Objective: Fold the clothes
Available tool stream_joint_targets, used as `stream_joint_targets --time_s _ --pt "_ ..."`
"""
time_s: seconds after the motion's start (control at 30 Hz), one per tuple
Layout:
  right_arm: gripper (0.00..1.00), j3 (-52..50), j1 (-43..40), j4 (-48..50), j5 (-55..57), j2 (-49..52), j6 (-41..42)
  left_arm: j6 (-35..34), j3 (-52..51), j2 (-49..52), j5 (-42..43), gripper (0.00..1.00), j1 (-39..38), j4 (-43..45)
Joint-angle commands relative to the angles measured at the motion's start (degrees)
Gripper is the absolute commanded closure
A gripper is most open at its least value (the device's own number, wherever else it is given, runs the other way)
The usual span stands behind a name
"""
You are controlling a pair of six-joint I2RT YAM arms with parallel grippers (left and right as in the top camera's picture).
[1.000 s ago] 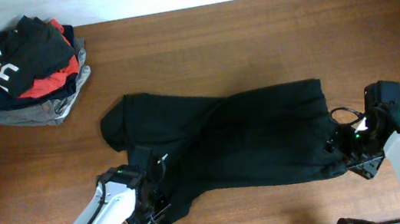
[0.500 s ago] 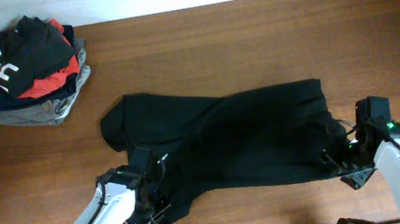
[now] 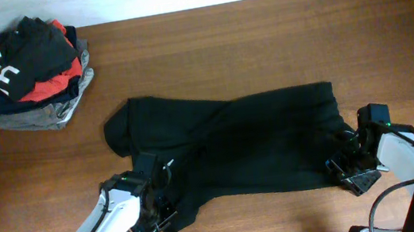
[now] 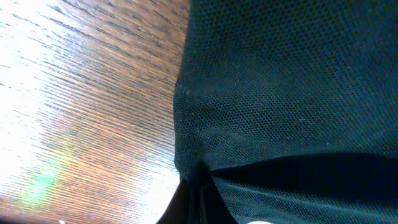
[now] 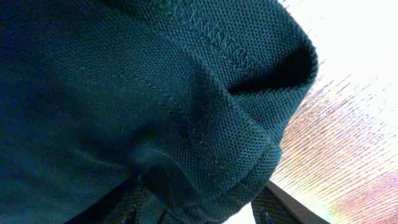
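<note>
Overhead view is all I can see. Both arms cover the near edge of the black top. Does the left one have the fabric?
Observer: Yes. The left wrist view shows the left gripper with its jaws shut on an edge of the black top, right beside bare table.
Operator: And the right one?
Observer: The right gripper has a stitched hem corner between its fingers, which stand apart. They do not press it yet.
Operator: Is the fabric flat there?
Observer: No. The hem is folded over on itself, with a dark pocket under the fold.
</note>
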Motion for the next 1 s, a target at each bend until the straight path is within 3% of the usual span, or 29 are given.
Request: stream_joint_targets --time_s 0.0,0.17,0.3,0.47,0.97 --pt "0.43 -1.01 0.31 1.95 2.08 2.4 0.68 0.76 -1.86 0.63 -0.63 0.99 -0.28 1.18" --pt "0.6 -1.01 0.31 2.12 2.64 2.4 0.7 0.76 -1.84 0.63 -0.63 1.0 -0.28 1.16" --pt "0.67 -0.98 0.31 1.88 3.17 2.38 2.1 0.74 -1.16 0.61 -0.61 0.99 -0.28 0.46" --pt "0.93 -0.85 0.31 1.9 3.28 2.32 3.48 0.74 2.01 0.57 -0.61 0.99 -0.28 -2.97" --pt "0.96 2.93 0.31 -2.49 4.59 -1.27 3.45 5.05 9.44 -3.37 -4.79 0.99 -0.28 -5.66"
